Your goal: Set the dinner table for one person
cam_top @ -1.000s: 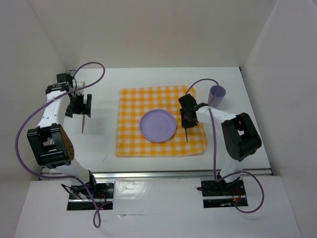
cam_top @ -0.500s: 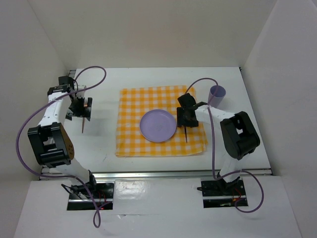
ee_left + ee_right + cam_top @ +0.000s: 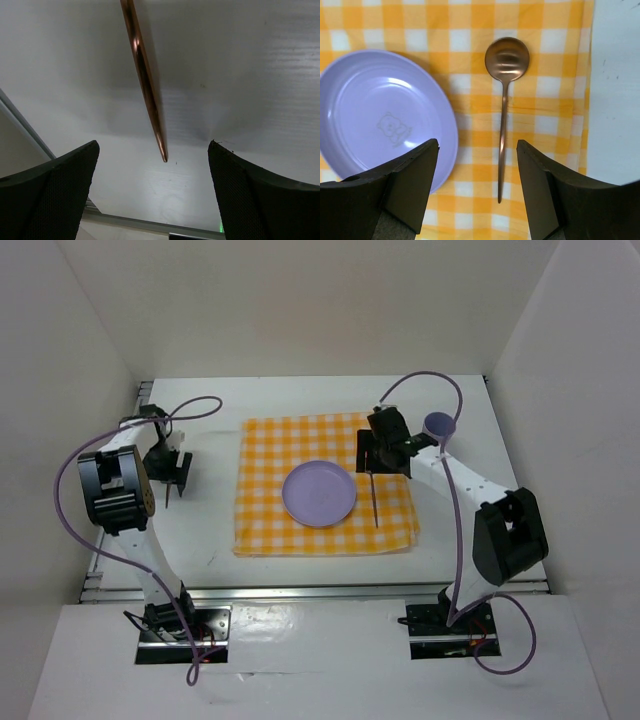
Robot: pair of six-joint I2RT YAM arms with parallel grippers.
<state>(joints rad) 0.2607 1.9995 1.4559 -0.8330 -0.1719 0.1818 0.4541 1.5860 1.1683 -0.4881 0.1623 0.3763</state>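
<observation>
Two sets of jaws are hanging spread and empty over a partly laid place. The right jaws are standing wide apart above the copper spoon [image 3: 505,100]. It is lying flat on the checked cloth [image 3: 262,530] at 3 o'clock of the lilac plate [image 3: 319,494], bowl pointing to 12, likely where a diner's right hand would be reaching.

The left jaws are also gaping, straddling a slim copper handle [image 3: 144,75] that is resting on the bare table [image 3: 210,530] at 9 o'clock of the cloth. Its head is lying out of view, so I cannot tell which utensil it is. The table is stretching beneath everything, enclosed by white walls [image 3: 300,310].

A lilac cup [image 3: 438,426] is standing at 2 o'clock of the plate, off the cloth. The plate is looking smooth, glossy and round, carrying a faint bear outline [image 3: 394,129]. Both metal pieces are gleaming, thin and tapered, and the cloth is sitting soft and slightly rumpled.
</observation>
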